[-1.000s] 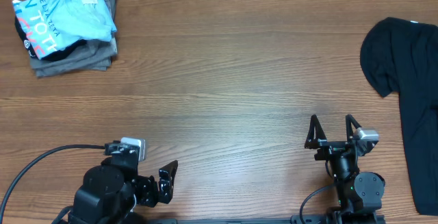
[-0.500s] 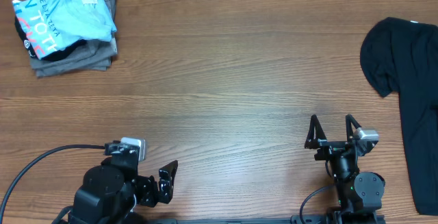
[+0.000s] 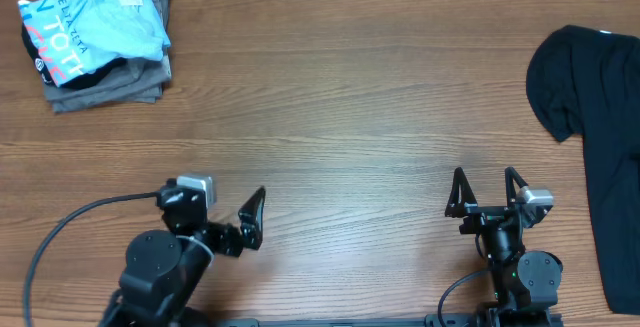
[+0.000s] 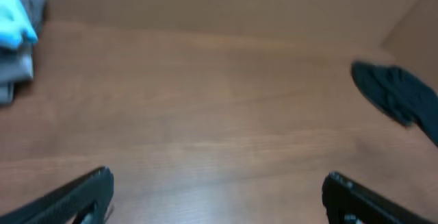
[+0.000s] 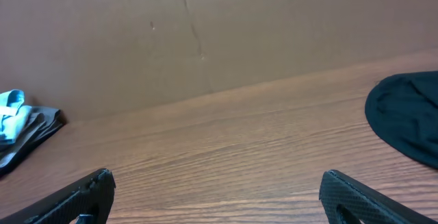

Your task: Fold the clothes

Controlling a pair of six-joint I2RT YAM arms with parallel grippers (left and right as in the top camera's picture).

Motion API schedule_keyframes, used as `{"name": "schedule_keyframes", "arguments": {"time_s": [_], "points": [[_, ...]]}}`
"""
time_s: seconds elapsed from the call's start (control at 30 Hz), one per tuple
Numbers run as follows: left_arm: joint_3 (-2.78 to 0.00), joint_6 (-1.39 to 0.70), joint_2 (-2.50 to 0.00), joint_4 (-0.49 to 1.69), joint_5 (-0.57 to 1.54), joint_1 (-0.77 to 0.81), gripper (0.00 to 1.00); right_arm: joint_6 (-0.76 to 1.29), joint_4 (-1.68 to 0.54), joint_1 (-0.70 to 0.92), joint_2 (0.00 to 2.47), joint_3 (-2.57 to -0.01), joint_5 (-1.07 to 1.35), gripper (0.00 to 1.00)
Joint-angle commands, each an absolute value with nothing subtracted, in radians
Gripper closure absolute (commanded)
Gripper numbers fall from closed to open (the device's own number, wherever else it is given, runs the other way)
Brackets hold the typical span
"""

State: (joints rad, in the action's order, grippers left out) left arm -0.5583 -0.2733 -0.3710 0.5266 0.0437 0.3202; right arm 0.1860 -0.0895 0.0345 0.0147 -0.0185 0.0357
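A light-blue T-shirt (image 3: 95,22) with white and red lettering lies crumpled on a folded grey and black pile at the far left; its edge shows in the left wrist view (image 4: 15,22) and right wrist view (image 5: 10,118). A large black T-shirt (image 3: 600,137) lies spread at the right edge, also in the left wrist view (image 4: 397,94) and right wrist view (image 5: 407,118). My left gripper (image 3: 255,217) is open and empty near the front left, and shows open in its wrist view (image 4: 219,190). My right gripper (image 3: 487,189) is open and empty at the front right, as its wrist view (image 5: 219,190) shows.
The folded grey garments (image 3: 110,82) under the blue shirt form a stack in the far left corner. The wooden table (image 3: 340,117) runs between the two shirts. A brown wall (image 5: 205,25) stands behind the table. A black cable (image 3: 60,232) trails from the left arm.
My left arm has moved forward, so its gripper now sits farther from the front edge. The right arm and both shirts have not moved.
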Motion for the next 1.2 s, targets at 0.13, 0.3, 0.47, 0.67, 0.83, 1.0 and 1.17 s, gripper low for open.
{"name": "schedule_keyframes", "arguments": {"time_s": [0.13,0.3,0.47,0.67,0.83,1.0,1.17], "points": [[-0.208,-0.213,-0.191,0.160,0.104,0.179,0.00,0.183,-0.082,0.040,0.003,-0.008,0.023,0.00],[-0.103,-0.213,-0.110,-0.002,0.092,0.101,0.00,0.183,-0.082,0.040,0.003,-0.008,0.023,0.00],[-0.063,-0.212,-0.036,-0.049,0.070,0.014,0.00,0.183,-0.082,0.040,0.003,-0.008,0.023,0.00],[-0.024,-0.204,-0.003,-0.051,0.070,-0.028,0.00,0.183,-0.082,0.040,0.003,-0.008,0.023,0.00],[-0.004,-0.195,-0.003,-0.006,0.067,-0.028,0.00,0.183,-0.082,0.040,0.003,-0.008,0.023,0.00],[-0.004,-0.130,-0.003,0.072,0.065,-0.028,0.00,0.183,-0.082,0.040,0.003,-0.008,0.023,0.00],[-0.005,-0.130,-0.004,0.072,0.065,-0.028,0.00,0.183,-0.082,0.040,0.003,-0.008,0.023,0.00]]}}
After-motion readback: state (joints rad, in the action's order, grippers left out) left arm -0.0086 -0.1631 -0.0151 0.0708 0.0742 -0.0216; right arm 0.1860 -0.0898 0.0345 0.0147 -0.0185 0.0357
